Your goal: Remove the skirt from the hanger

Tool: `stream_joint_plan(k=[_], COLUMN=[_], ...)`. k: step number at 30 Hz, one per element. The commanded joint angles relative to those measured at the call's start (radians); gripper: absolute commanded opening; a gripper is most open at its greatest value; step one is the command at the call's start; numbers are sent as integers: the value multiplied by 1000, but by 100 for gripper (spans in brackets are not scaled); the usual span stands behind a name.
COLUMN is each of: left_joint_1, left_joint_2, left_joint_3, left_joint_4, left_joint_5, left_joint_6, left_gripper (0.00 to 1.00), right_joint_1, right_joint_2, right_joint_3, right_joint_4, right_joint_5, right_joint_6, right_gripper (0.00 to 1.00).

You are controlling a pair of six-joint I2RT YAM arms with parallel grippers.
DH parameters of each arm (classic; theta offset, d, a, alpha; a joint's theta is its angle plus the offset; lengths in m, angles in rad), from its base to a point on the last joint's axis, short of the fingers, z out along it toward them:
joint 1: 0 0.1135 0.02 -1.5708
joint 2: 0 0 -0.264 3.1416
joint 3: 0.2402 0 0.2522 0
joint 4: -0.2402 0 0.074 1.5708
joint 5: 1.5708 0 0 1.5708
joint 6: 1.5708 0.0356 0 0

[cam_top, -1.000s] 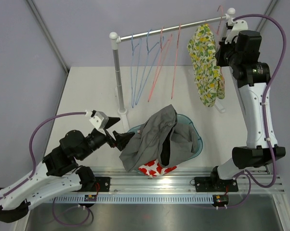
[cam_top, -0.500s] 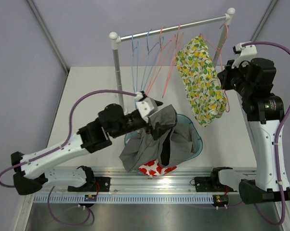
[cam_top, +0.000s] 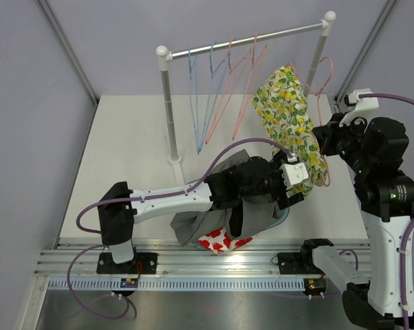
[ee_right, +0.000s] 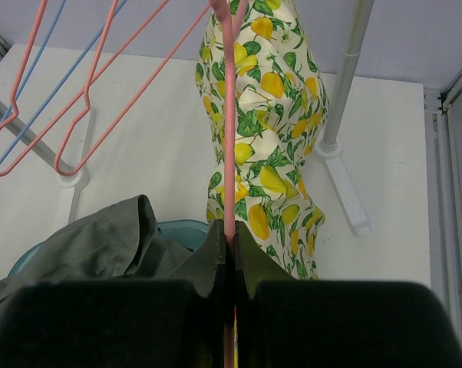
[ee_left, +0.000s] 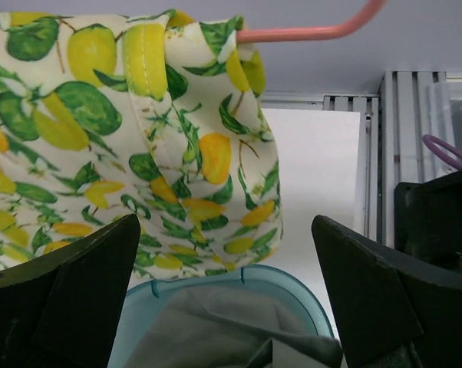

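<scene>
**Lemon skirt hangs on its hanger, pinched in my right hand**

The skirt [cam_top: 289, 117], white with lemons and green leaves, hangs on the pink hanger [ee_right: 229, 115], just in front of the rack [cam_top: 168, 103] at its right-post end. It droops below the rail with its lower end nearest me. My right hand [ee_right: 231, 230] has its fingers pressed together on the hanger's pink wire, to the right of the cloth. I cannot tell whether the hook is on the rail.

My left hand [ee_left: 225, 226] is spread wide and holds nothing. Its two fingers stand either side of the skirt's lower hem, a little short of it. Under that hem, in front of the rack, sits the teal basket [ee_left: 239, 270] with a grey garment [cam_top: 193, 220] spilling over its near-left rim. Pink and blue empty hangers [cam_top: 207, 96] dangle from the left half of the rail. The rack stands on the white surface [cam_top: 124, 151].
</scene>
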Motion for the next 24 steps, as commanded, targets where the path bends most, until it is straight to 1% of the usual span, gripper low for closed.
stream_joint_plan(k=[1, 3, 4, 5, 7, 8, 9, 10, 11, 15, 16, 17, 20, 24], left_joint_1=[-14, -14, -14, -14, -14, -14, -14, -14, -14, -14, -14, -14, -14, -14], left_joint_2=[38, 67, 78, 84, 90, 88, 84, 69, 56, -14, -54, -74, -163, -258], left_joint_3=[104, 121, 132, 150, 156, 153, 150, 144, 126, 112, 110, 110, 112, 113], left_joint_4=[154, 164, 163, 161, 152, 152, 148, 148, 148, 94, 79, 51, 5, -33], left_joint_5=[-50, -67, -68, -70, -65, -61, -55, -50, -39, -27, -26, -24, -32, -52], left_joint_6=[29, 25, 23, 22, 22, 20, 18, 22, 26, 51, 57, 72, 103, 133], left_gripper=[96, 88, 82, 63, 46, 19, 8, 3, 0, 0, 0, 0, 0, 0], right_joint_1=[3, 3, 3, 3, 3, 3, 3, 3, 3, 3, 3, 3, -3, -19], right_joint_2=[-28, -39, -40, -45, -49, -52, -54, -54, -56, -65, -68, -72, -88, -106], right_joint_3=[-20, -33, -37, -38, -40, -40, -40, -41, -44, -86, -102, -144, -223, -279], right_joint_4=[68, 68, 70, 73, 71, 74, 74, 76, 74, 93, 111, 119, 142, 163], right_joint_5=[-32, -37, -36, -33, -14, -6, 3, 29, 39, 134, 192, 219, 245, 251], right_joint_6=[15, 15, 15, 15, 15, 15, 10, 0, -6, -65, -100, -114, -141, -140], right_gripper=[0, 0, 0, 0, 0, 0, 0, 0, 0, 0, 0, 0, 0, 0])
